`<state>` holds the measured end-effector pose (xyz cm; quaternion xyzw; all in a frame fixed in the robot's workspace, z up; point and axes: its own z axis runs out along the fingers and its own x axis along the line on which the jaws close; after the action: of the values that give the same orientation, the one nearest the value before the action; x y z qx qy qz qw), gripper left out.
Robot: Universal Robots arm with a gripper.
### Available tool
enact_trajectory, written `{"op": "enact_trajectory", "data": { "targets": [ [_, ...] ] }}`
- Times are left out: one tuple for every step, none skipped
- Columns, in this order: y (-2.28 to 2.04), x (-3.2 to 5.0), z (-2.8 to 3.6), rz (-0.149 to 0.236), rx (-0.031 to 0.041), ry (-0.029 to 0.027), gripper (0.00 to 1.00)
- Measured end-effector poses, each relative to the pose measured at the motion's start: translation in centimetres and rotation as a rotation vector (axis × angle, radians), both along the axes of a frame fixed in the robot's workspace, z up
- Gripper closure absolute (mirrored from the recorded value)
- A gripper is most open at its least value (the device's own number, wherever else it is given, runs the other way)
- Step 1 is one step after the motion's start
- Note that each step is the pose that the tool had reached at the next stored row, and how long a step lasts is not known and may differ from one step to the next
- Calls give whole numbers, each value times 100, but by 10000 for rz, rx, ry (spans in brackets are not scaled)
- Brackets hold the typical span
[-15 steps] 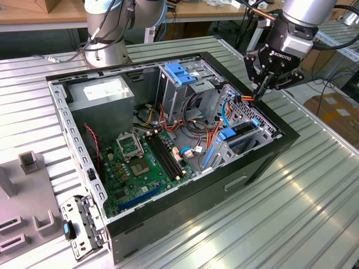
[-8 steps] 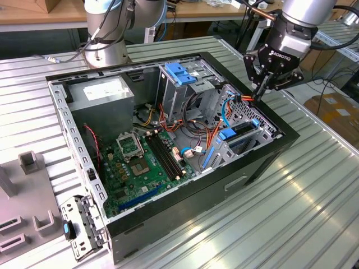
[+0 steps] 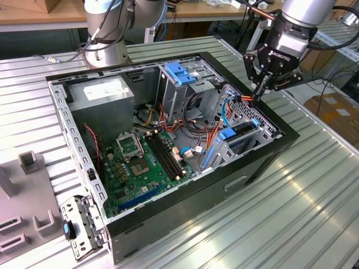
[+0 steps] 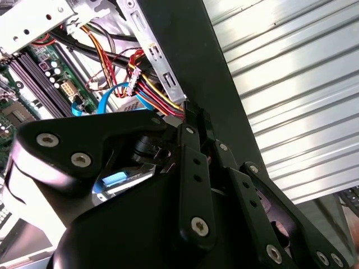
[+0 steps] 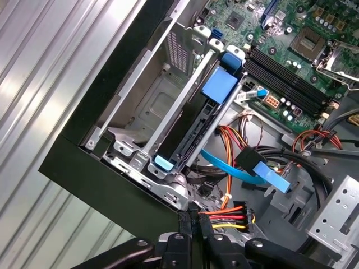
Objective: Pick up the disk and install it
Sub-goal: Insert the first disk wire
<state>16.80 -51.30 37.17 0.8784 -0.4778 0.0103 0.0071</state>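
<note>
1. the disk (image 5: 193,131) stands on edge in the drive cage (image 5: 143,106), just below the gripper, toward the exterior view's left of it.
2. the gripper (image 3: 259,95) is closed, pinching the end of a red-and-yellow power lead (image 5: 221,216) at the case rim.
3. handling, as a judgement: stiff, dense, smooth-sided and shock-sensitive. best taken across its long edges, clear of the connector end.
4. counts: one disk, two blue rail tabs (image 5: 164,163), one lead held, one gripper.
</note>
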Motion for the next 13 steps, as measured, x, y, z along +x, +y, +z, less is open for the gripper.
{"op": "enact_trajectory", "data": {
  "targets": [
    [0,-1,0,-54,0,0,83],
    [0,-2,-1,-99,0,0,83],
    [0,-3,0,-143,-1,0,83],
    [0,-4,-1,-187,0,0,83],
    [0,-5,-1,-233,-1,0,83],
    [0,-6,-1,-272,0,0,83],
    [0,-7,-1,-321,0,0,83],
    [0,-9,-1,-364,-1,0,83],
    [0,-13,-1,-398,0,0,83],
    [0,-17,-1,-431,-1,0,83],
    [0,-23,-1,-457,0,0,83],
    [0,-30,-1,-474,-1,0,83],
    [-1,-43,-1,-502,-1,0,83]
  ]
}}
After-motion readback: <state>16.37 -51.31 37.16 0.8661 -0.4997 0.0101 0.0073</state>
